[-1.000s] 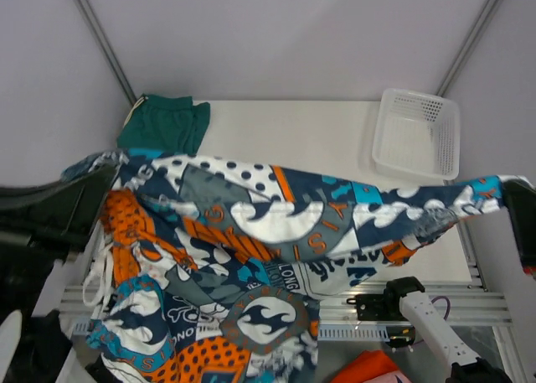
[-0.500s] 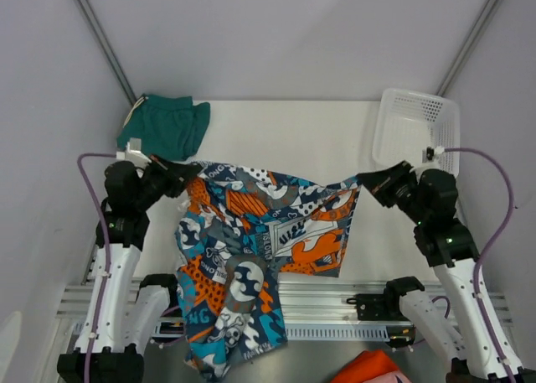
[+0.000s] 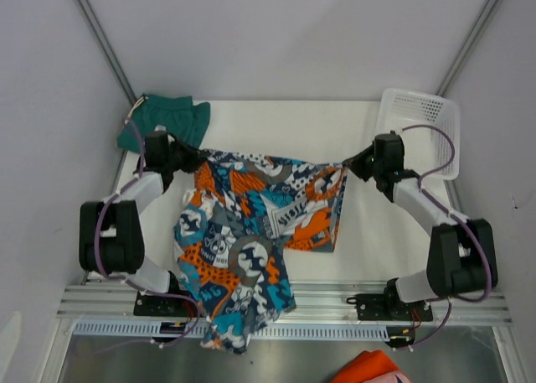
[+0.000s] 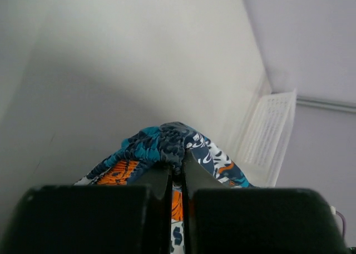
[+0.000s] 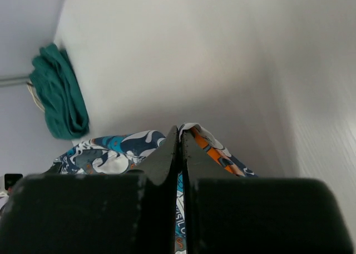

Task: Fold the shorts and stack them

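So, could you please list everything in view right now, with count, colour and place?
printed shorts: one; orange, blue, white and navy; stretched between both claws, lower part trailing past the table's near edge.
teal shorts: one; dark teal-green; folded at the far left corner.
basket: one; white mesh; far right corner.
orange cloth: one; plain orange; bottom edge of the top view, cut off.
table: one; white.
left claw: black; shut on the printed shorts' left corner.
right claw: black; shut on their right corner.
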Action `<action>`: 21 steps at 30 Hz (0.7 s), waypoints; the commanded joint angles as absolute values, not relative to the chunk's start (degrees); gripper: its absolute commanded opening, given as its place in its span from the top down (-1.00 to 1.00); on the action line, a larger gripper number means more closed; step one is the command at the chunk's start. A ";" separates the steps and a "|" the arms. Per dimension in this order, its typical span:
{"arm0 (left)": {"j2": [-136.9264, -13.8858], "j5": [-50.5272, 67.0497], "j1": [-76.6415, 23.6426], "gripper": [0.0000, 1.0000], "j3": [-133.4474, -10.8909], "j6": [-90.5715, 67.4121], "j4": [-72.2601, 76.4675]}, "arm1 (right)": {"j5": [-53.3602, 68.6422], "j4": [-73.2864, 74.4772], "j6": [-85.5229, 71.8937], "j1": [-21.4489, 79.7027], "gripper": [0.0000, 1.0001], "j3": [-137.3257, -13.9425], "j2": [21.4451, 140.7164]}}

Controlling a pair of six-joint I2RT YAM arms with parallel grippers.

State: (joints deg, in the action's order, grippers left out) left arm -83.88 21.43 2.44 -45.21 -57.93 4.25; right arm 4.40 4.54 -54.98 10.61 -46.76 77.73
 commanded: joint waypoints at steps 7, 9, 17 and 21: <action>-109.14 19.51 1.41 0.50 -81.00 -56.53 3.29 | 2.46 -4.41 -50.98 6.42 0.81 -83.11 105.62; -116.41 18.90 1.23 -0.19 -99.83 -53.37 -19.01 | 0.36 5.50 -50.10 6.42 -0.41 -94.41 112.13; -102.33 6.94 -0.70 -0.98 -98.55 -44.91 -32.26 | 5.35 10.36 -37.99 9.83 -0.64 -83.17 99.42; -94.14 8.69 -0.44 -0.98 -87.48 -43.86 -30.50 | 7.91 10.29 -34.19 16.94 -0.53 -70.17 87.75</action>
